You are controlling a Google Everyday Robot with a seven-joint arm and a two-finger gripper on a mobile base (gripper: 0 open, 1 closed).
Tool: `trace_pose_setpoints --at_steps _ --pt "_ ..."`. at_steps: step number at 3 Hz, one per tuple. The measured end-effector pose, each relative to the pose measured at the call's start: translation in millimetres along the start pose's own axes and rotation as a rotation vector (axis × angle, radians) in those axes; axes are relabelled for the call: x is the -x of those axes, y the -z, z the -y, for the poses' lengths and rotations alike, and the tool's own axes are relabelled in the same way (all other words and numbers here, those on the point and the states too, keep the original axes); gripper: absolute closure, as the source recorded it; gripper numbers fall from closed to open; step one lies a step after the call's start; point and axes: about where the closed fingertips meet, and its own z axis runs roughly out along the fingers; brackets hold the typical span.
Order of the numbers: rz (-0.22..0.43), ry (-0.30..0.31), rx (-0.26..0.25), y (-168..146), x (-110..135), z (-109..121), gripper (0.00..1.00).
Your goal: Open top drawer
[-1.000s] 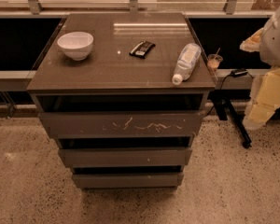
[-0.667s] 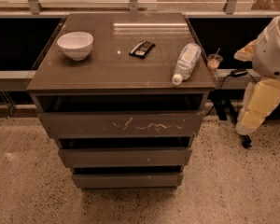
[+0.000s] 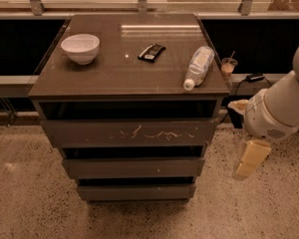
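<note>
Approach step: my gripper (image 3: 250,159) hangs well right of the shut top drawer (image 3: 89,133) under the tabletop (image 3: 124,76), fully open; next I judge it must reach that handle-less front's edge.

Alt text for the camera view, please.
The robot's gripper hangs right of a three-drawer cabinet, clear of its scratched top drawer. On top: a white bowl, a dark packet and a plastic bottle on its side.
</note>
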Motion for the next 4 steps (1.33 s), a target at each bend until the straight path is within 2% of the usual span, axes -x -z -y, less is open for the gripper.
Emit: trace_pose_setpoints --at_steps 1,2,3,4 --pt "0.000 0.001 -0.005 0.4 1.1 0.7 0.00" --pt "0.001 0.013 -0.012 -21.1 5.8 6.0 0.00" --pt "0.081 0.019 -0.093 -67.1 4.4 24.6 0.00" --pt "0.123 0.055 -0.145 -93.1 9.1 39.2 0.00"
